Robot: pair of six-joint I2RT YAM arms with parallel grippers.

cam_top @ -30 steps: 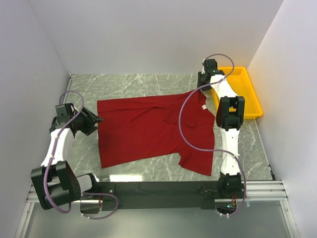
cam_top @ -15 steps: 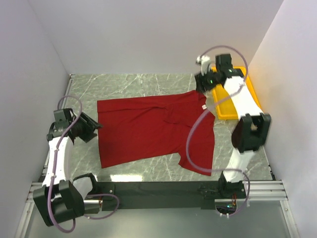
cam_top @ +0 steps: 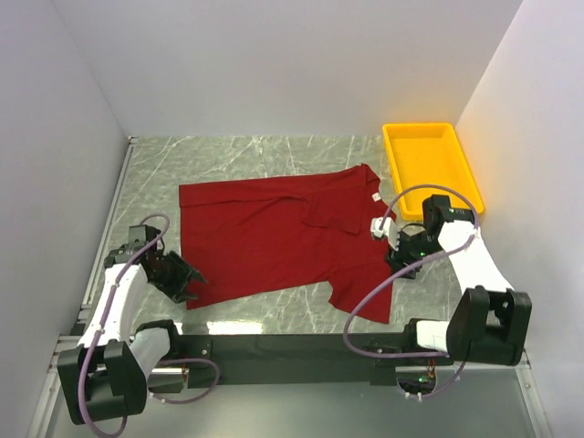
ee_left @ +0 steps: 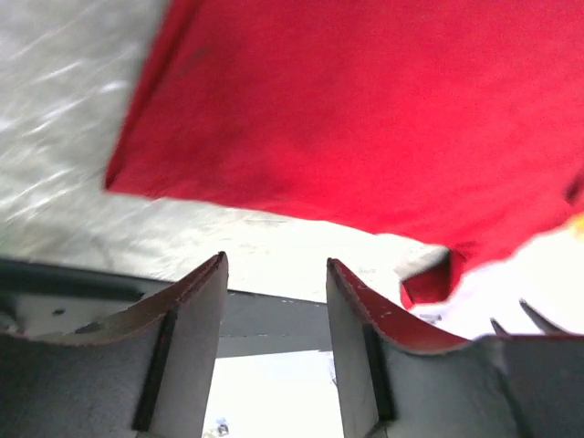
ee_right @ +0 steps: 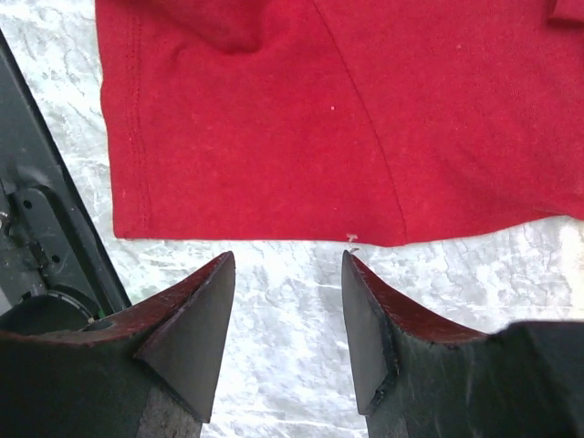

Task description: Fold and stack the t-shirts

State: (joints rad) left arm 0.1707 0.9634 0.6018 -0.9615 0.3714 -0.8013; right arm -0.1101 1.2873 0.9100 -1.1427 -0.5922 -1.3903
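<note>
A dark red t-shirt (cam_top: 283, 237) lies spread flat on the marble table, its white collar tag (cam_top: 375, 195) at the far right. My left gripper (cam_top: 190, 285) hovers at the shirt's near left corner. In the left wrist view that gripper (ee_left: 276, 274) is open and empty, with the shirt (ee_left: 365, 109) lying beyond its tips. My right gripper (cam_top: 392, 259) sits just off the shirt's right edge. The right wrist view shows it (ee_right: 287, 265) open over bare marble, the shirt's hem (ee_right: 274, 239) a little ahead of the tips.
A yellow tray (cam_top: 464, 173) stands at the far right corner. White walls close in the table on the left, back and right. A black rail (cam_top: 292, 347) runs along the near edge, close to both grippers (ee_right: 46, 246).
Both arms pulled back toward the near edge. The left gripper went from the shirt's left side to its near left corner. The right gripper left the collar area and moved beside the right edge.
</note>
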